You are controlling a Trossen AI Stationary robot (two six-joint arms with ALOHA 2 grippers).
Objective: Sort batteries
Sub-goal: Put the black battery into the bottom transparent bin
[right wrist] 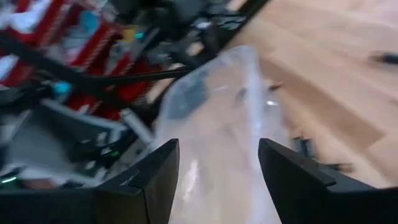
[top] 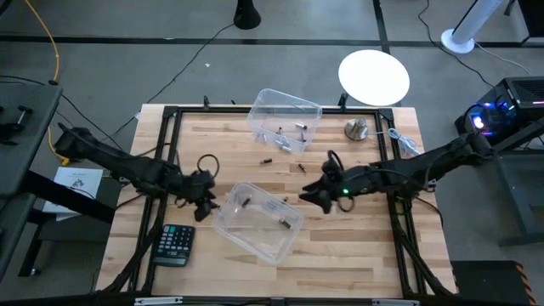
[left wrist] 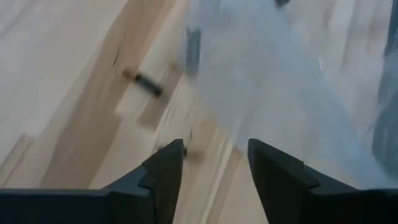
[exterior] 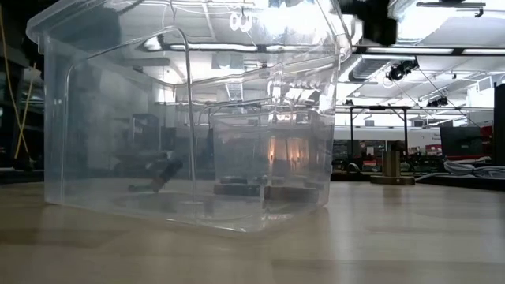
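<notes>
Hovering just beside the near clear plastic bin [top: 255, 221], the left gripper [top: 204, 206] is showing its two dark fingers [left wrist: 165, 171] parted in its own wrist view, with bare wood between them and nothing held. Ahead of those fingers one small dark battery [left wrist: 148, 83] is lying on the wooden table [top: 357, 246], and a second, blurred battery [left wrist: 193, 46] is showing at or behind the bin's clear wall; which, I cannot tell. On the far side of the same bin from the left gripper, the right gripper [top: 319, 194] is hanging over the table with its fingers [right wrist: 155, 171] spread wide and empty, the clear plastic of a bin filling the gap in front of them. Inside the near bin two batteries [top: 244, 202] [top: 286, 223] are lying apart, one toward each end. Beyond both grippers a second clear bin [top: 285, 119] is holding several more batteries [top: 289, 136], and two loose batteries [top: 267, 158] [top: 301, 167] are lying on the wood between the bins, the second one just ahead of the right gripper. A round silver metal knob [top: 355, 129] is standing past the right gripper near the table's far edge, and a black calculator [top: 174, 244] is lying on the near side of the left gripper.
</notes>
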